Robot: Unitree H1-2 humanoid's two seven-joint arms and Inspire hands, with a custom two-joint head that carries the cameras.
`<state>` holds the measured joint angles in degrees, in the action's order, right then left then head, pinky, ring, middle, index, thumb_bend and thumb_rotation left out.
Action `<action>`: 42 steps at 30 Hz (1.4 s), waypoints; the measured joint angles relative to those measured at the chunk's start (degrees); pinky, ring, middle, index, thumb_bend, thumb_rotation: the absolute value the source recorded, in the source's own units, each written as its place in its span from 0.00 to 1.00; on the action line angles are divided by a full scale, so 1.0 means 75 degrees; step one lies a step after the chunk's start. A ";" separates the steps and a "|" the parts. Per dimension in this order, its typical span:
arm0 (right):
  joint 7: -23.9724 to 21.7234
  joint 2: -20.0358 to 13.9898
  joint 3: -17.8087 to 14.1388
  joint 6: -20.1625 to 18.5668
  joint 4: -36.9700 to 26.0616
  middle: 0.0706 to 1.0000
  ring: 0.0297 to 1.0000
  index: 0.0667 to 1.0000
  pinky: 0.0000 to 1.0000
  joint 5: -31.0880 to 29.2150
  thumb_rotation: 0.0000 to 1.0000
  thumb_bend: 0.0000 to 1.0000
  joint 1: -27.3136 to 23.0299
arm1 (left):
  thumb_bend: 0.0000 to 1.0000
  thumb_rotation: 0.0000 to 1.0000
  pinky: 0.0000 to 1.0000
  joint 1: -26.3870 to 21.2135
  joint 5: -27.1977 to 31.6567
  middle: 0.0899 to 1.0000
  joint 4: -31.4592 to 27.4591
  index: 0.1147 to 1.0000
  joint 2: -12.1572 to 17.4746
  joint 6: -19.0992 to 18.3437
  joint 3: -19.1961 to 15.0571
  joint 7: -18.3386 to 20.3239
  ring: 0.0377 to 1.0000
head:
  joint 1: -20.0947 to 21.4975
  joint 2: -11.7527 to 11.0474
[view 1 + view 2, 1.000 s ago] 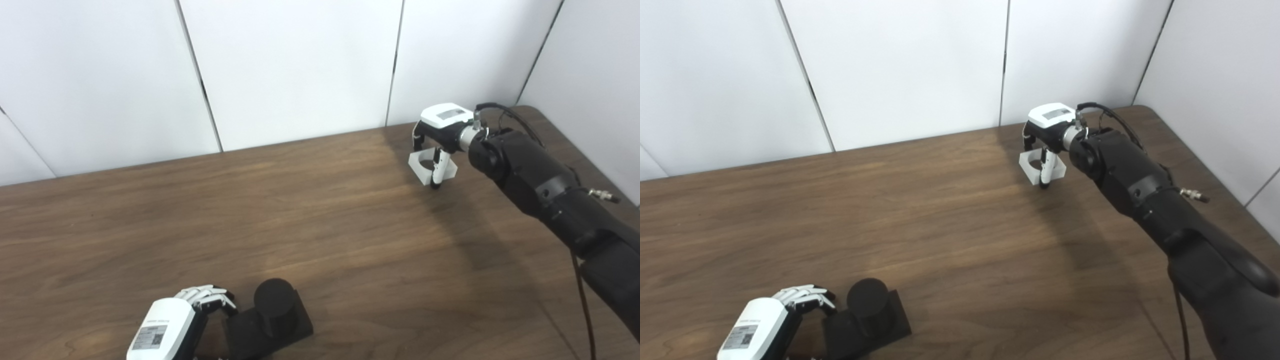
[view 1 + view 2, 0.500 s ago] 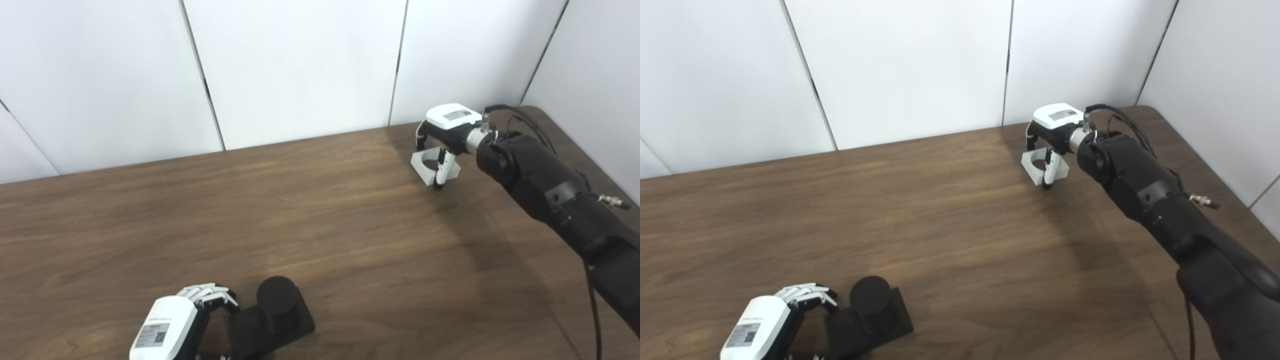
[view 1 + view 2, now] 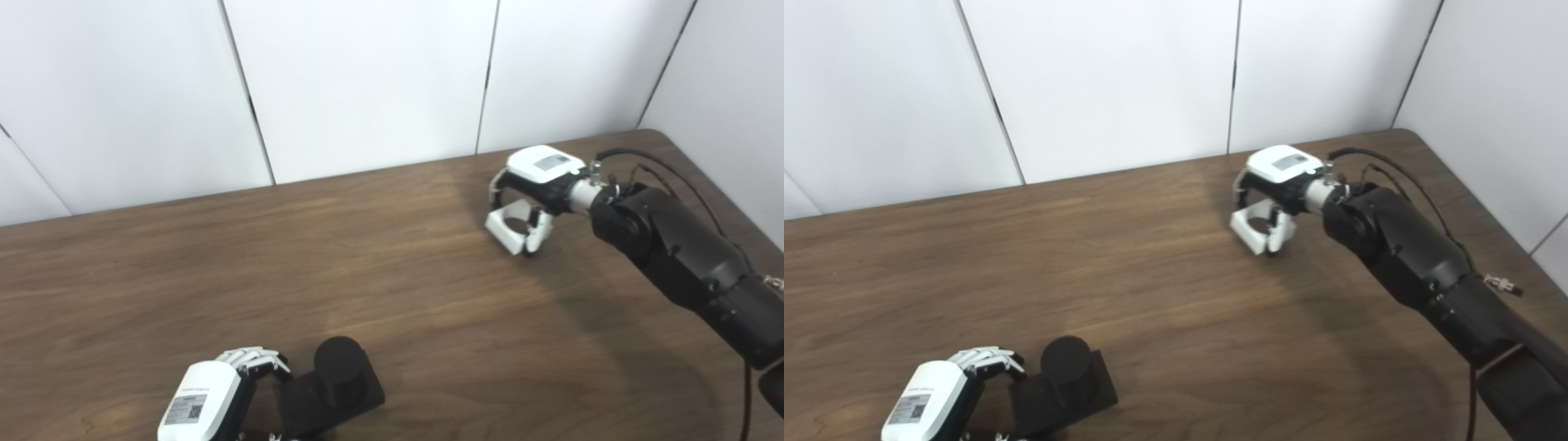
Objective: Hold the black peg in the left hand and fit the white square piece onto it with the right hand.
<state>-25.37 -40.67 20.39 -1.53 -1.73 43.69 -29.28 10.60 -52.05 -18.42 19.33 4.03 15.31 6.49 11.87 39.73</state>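
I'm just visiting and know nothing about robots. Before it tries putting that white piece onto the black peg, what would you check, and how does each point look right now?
1. Right hand grips the white square piece: ok, fingers are closed around it.
2. Piece is lifted off the table: cannot tell.
3. Left hand steadies the black peg: ok, fingers are wrapped on its base, though the grip is partly hidden.
4. Peg stands upright: ok.
5. Piece is lined up above the peg: not ok, it is at the far right, the peg at the near left.
6. Path between them is free: ok, only bare wood shows.
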 measured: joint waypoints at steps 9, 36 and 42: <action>-0.1230 0.0785 0.0017 -0.0063 -0.2210 0.70 0.81 0.45 0.75 -0.0086 0.13 0.52 -0.0026 | 0.52 0.06 0.78 -0.0139 -0.0295 0.70 -0.0001 0.42 -0.0200 -0.0196 0.0178 0.0095 0.76 | -0.0398 0.0012; -0.2501 0.2091 0.0273 0.0026 -0.4624 0.66 0.78 0.44 0.78 -0.0911 0.13 0.52 0.0456 | 0.51 0.06 0.78 -0.0388 -0.0552 0.69 0.0261 0.42 -0.0238 -0.0292 0.0443 -0.0157 0.76 | -0.0938 0.0105; -0.2516 0.2444 0.0442 0.0087 -0.4786 0.65 0.77 0.44 0.76 -0.0903 0.13 0.52 0.0573 | 0.51 0.06 0.79 -0.0401 -0.0572 0.69 0.0252 0.42 -0.0272 -0.0431 0.0513 -0.0154 0.76 | -0.0985 0.0141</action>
<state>-44.24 -22.35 23.70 -0.88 -37.62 36.91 -24.99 7.59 -56.34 -16.53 17.29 0.79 19.15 5.33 4.48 40.78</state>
